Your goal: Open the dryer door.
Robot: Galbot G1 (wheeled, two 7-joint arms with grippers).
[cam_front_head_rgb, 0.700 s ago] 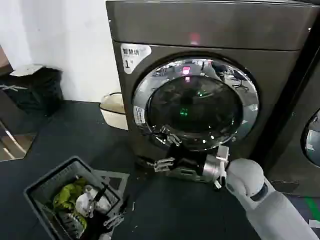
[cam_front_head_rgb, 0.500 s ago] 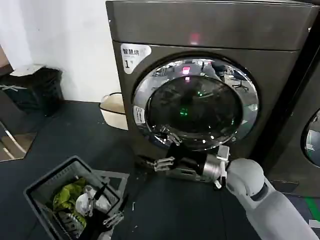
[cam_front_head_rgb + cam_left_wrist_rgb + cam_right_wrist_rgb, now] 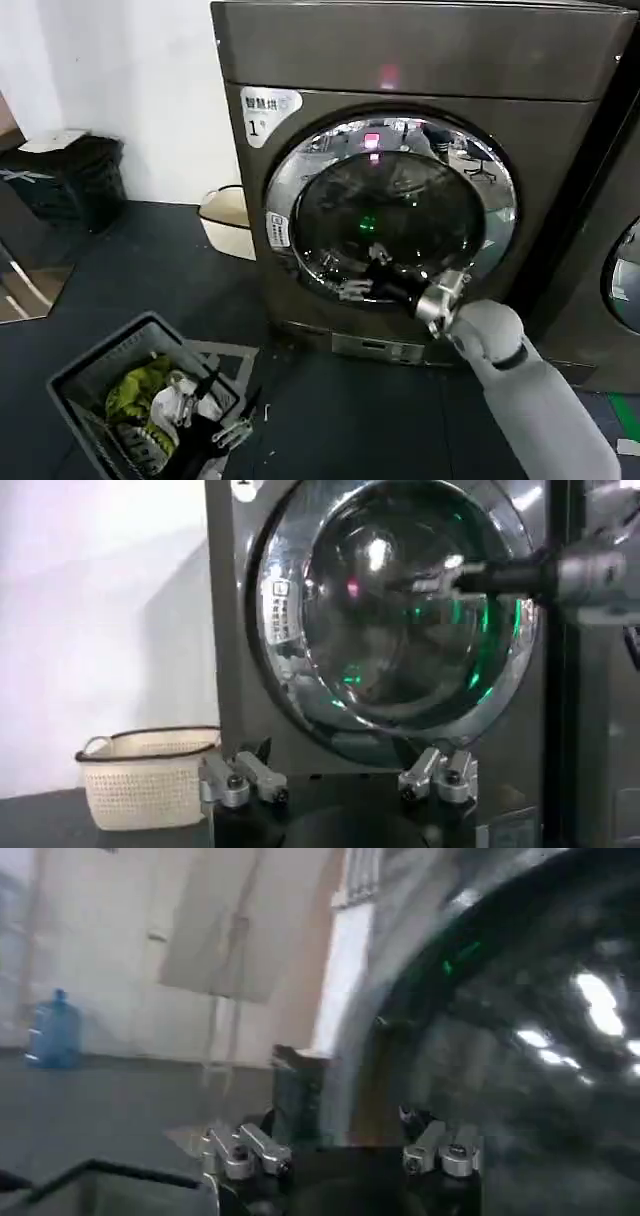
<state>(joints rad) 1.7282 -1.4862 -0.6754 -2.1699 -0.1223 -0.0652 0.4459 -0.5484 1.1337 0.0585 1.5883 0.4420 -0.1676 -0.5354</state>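
**Right gripper at the shut dryer door, nothing gripped yet**

The dryer (image 3: 420,60) stands on the floor, its door (image 3: 392,205) shut and flush to the front. Right gripper (image 3: 362,275) is raised against the lower glass, probably seeking the rim to pull. Its fingers are spread wide, holding nothing. Left gripper (image 3: 338,778) waits low by the basket (image 3: 75,385), fingers apart, empty.

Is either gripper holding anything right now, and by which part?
Nothing is held. The right gripper is open in front of the dryer door, over the lower glass, not closed on the rim. The left gripper is open and empty.
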